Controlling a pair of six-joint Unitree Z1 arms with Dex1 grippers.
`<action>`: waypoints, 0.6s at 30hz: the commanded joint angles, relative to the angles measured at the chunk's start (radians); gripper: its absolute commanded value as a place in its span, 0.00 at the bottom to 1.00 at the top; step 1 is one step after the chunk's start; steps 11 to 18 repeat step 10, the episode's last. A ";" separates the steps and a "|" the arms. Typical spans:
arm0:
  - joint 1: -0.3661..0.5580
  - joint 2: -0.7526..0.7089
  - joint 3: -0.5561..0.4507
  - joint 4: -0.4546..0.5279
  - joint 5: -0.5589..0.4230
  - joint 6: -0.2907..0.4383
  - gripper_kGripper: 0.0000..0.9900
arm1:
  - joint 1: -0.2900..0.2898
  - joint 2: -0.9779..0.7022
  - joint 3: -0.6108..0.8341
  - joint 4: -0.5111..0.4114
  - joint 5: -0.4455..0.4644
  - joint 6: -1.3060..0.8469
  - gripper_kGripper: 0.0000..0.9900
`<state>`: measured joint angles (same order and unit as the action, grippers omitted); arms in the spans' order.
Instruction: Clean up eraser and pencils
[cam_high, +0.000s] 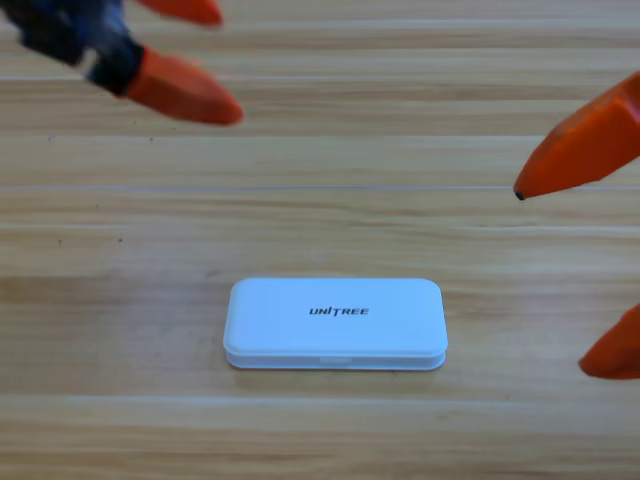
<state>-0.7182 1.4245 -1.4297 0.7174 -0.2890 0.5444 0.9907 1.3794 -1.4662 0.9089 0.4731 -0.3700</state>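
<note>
A white case (335, 322) with the word UNITREE on its lid lies shut on the wooden table, a little below the middle. The eraser and the pencils are out of view. My left gripper (230, 65) hangs at the top left corner, open, its two orange jaws spread with nothing between them, well up and left of the case. At the right edge my right gripper (550, 280) shows large and partly cut off, open wide, one jaw above and one about level with the case's right end, touching nothing.
The wooden table (120, 300) runs in horizontal planks across the whole picture. Only the case lies on it.
</note>
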 joint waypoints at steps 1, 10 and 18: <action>-0.193 -0.036 -0.048 0.057 0.019 -0.044 1.00 | -0.018 0.044 0.024 -0.015 0.013 0.010 0.97; -0.353 0.004 -0.035 0.057 0.067 -0.058 1.00 | -0.018 0.044 0.026 -0.015 0.013 0.010 0.97; -0.353 0.004 -0.035 0.057 0.067 -0.058 1.00 | -0.018 0.044 0.026 -0.015 0.013 0.010 0.97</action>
